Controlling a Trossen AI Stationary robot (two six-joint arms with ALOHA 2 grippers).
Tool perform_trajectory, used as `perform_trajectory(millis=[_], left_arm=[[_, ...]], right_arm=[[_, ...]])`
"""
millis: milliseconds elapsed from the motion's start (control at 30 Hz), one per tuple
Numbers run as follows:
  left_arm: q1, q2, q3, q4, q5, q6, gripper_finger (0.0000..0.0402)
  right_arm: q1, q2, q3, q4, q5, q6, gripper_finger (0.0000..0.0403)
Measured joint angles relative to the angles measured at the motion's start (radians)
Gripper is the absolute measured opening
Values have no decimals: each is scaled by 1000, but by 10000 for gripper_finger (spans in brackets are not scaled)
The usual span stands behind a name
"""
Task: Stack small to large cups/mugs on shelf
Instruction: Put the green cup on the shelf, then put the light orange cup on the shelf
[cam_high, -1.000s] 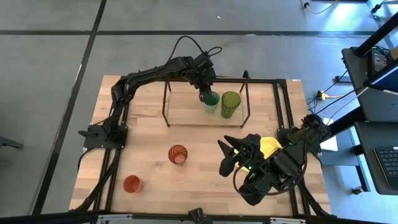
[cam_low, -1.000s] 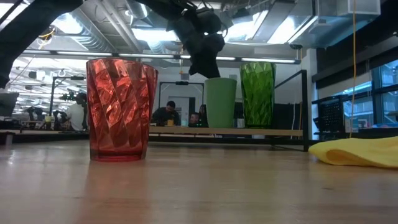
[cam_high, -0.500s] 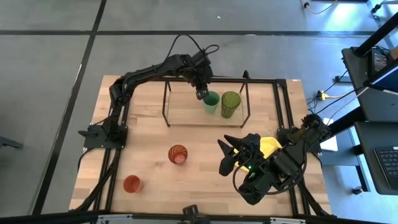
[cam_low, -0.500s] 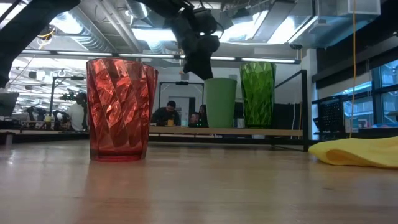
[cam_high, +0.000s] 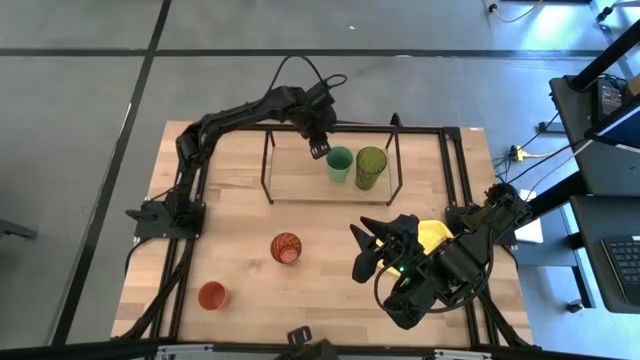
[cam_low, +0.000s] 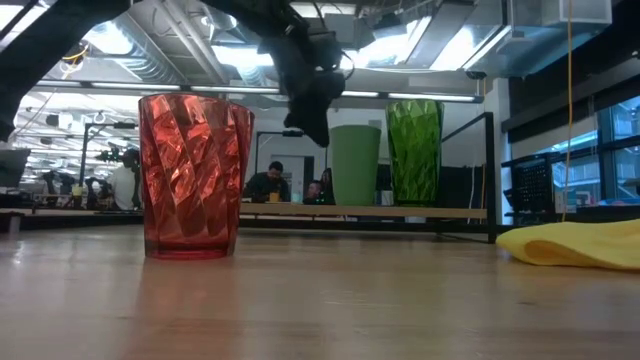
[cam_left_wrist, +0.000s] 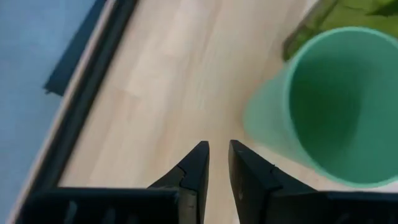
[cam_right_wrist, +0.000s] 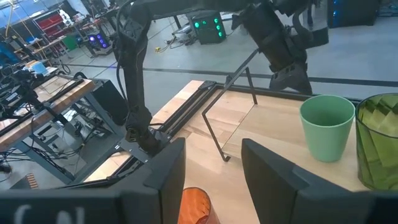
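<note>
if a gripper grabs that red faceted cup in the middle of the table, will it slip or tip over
The red cup looks like thin glossy plastic, so probably light and somewhat slippery. Its swirled facets may give fingers some purchase. It narrows toward its base, so a high sideways push could tip it; it stands upright on the table now.

The shelf (cam_high: 300, 187) stands at the far side of the counter (cam_high: 240, 260), with two cups on its board — the bright green cup (cam_high: 339, 163) and, just beside it, the taller olive-green cup (cam_high: 370, 166). The left end effector (cam_high: 319, 151) hovers over the shelf, just beside the bright green cup. The translucent orange-brown cup (cam_high: 286, 247) and the orange-red cup (cam_high: 211, 296) stand on the counter, well apart. The right end effector (cam_high: 362, 250) waits — fingers spread — near a yellow cloth (cam_high: 433, 235).
</note>
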Motion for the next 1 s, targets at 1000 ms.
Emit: perform_trajectory(millis=[1000], left_arm=[[-9, -41, -32, -139, 84, 85, 55]], right_arm=[[0, 0, 0, 5, -3, 0, 158]])
